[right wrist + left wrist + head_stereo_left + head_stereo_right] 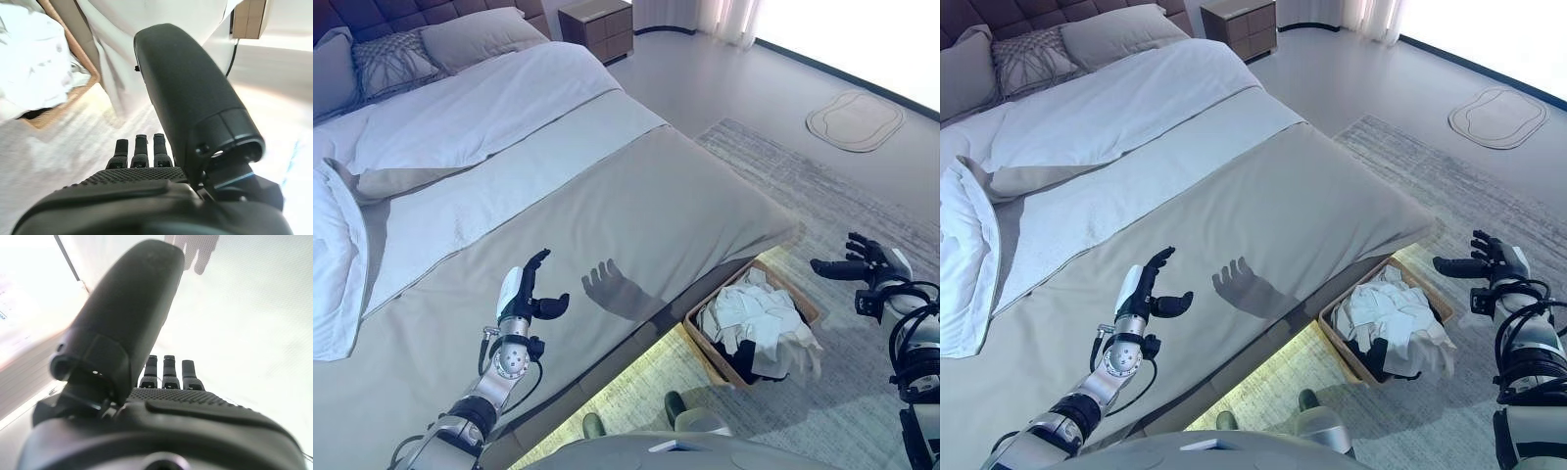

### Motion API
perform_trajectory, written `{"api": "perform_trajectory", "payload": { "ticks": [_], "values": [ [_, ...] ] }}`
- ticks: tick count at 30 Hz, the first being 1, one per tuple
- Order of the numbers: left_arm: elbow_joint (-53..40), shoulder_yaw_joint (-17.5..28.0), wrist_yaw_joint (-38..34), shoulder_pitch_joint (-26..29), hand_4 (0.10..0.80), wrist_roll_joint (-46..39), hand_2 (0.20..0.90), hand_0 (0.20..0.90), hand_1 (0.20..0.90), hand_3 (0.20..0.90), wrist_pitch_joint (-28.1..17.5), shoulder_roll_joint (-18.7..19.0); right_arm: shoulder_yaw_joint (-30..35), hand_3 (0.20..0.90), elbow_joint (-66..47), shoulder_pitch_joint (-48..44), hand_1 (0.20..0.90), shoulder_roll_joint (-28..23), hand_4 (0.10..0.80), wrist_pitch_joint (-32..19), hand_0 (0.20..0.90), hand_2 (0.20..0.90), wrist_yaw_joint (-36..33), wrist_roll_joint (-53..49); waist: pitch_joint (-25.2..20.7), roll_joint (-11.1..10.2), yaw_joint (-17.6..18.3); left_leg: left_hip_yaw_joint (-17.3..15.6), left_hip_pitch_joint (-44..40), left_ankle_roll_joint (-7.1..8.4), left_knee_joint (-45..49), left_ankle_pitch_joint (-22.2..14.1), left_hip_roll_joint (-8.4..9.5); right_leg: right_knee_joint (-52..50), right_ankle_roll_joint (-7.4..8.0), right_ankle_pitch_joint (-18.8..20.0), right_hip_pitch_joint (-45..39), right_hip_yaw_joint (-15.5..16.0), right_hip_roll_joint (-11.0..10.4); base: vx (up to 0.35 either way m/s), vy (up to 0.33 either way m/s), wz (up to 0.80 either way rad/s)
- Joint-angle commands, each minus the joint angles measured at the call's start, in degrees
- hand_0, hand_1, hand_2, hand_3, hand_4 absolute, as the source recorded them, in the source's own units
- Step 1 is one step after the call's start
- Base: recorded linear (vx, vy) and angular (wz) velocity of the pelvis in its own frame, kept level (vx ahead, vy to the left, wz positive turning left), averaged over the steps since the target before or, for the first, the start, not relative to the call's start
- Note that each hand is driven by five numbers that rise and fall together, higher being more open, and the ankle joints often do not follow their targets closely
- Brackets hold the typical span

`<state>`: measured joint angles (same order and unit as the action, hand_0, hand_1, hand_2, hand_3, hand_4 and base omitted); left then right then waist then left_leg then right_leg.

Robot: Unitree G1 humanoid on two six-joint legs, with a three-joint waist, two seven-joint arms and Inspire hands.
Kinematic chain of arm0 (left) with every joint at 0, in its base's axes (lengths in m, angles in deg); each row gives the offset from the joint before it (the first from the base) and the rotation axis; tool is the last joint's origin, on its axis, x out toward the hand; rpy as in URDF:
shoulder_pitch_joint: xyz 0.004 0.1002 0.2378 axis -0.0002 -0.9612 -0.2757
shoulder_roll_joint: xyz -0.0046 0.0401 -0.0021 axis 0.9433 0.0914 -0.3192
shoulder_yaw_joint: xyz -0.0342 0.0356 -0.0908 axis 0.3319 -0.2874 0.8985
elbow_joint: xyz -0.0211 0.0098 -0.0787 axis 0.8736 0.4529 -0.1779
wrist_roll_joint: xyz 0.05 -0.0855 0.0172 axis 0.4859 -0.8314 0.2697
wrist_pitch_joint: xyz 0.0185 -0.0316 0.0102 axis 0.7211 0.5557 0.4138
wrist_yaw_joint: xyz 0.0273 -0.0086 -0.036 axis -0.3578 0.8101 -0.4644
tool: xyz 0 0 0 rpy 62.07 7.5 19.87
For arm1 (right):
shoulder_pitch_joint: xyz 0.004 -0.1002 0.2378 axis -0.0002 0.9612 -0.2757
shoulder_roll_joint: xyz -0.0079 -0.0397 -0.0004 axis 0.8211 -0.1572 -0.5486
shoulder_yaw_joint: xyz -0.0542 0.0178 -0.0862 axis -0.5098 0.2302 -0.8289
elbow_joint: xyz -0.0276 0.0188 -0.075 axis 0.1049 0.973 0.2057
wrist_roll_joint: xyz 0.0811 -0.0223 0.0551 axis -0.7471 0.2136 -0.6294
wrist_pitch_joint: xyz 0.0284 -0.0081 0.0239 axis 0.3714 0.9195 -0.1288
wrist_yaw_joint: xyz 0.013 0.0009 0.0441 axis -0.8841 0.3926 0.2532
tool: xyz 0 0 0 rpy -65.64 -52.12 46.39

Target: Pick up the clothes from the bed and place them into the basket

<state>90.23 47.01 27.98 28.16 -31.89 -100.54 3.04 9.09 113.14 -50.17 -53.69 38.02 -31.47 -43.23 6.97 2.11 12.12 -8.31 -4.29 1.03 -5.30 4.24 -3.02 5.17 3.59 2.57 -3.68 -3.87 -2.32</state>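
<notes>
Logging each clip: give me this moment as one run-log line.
clothes: in basket | bed: no loose clothes seen | left hand: open, empty, over bed | right hand: open, empty, beyond basket

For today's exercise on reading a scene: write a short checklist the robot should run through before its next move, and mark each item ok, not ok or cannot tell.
1. Left hand empty and open over the bed: ok.
2. Right hand empty and open, above the rug: ok.
3. Basket on the floor beside the bed: ok.
4. White clothes in the basket: ok.
5. No clothes left on the visible bed: ok.
6. Dark piece fully inside the basket: cannot tell.
</notes>
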Motion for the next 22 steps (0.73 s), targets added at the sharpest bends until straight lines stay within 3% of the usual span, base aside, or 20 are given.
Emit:
{"api": "perform_trajectory", "payload": {
  "ticks": [1, 6, 13, 22],
  "values": [
    [-0.8, 1.6, -3.5, 3.8, 0.8, 0.6, 0.9, 0.9, 0.9, 0.9, -2.6, 1.5, -3.3, 0.9, -7.2, -1.1, 0.9, 4.0, 0.8, -9.3, 0.9, 0.9, -2.8, 4.1, -4.0, -3.0, -3.2, 1.3, -2.1, 0.32, 0.3, -4.3, 0.37, -3.9, 0.43, 2.4, 3.4, 0.9, -0.4, -0.009, -0.01, 0.06],
    [-0.7, 1.3, -5.2, 3.5, 0.8, 2.6, 0.9, 0.9, 0.9, 0.9, -0.5, 0.4, -7.9, 0.9, -8.3, 2.3, 0.9, 11.2, 0.8, -12.2, 0.9, 0.9, -5.3, 5.0, -3.7, -3.4, -4.6, 1.8, -1.8, 0.13, 0.3, -4.1, 0.58, -2.6, 0.36, 2.8, 2.8, 1.8, -0.5, -0.015, -0.042, 0.11],
    [4.0, 0.1, -5.2, 2.2, 0.8, 1.5, 0.9, 0.9, 0.9, 0.9, 0.0, -0.5, -12.5, 0.9, 0.1, 3.3, 0.9, 20.4, 0.8, -13.3, 0.9, 0.9, -6.4, 0.8, -3.7, -3.2, -7.4, 2.9, -1.7, -0.12, 0.3, -3.6, 0.69, -2.1, -0.19, 2.1, 1.4, 4.3, -0.8, 0.026, -0.018, 0.15],
    [8.4, 1.2, -2.8, -1.0, 0.8, 0.1, 0.9, 0.9, 0.9, 0.9, -1.5, -1.8, -16.0, 0.9, 7.5, 7.2, 0.9, 25.8, 0.8, -12.1, 0.9, 0.9, -4.7, 1.5, -3.9, -2.9, -9.1, 4.1, -1.9, -0.71, 0.3, -3.5, 1.02, -2.1, -0.55, 1.3, 0.1, 5.9, -1.0, 0.035, 0.008, 0.07]
  ]
}}
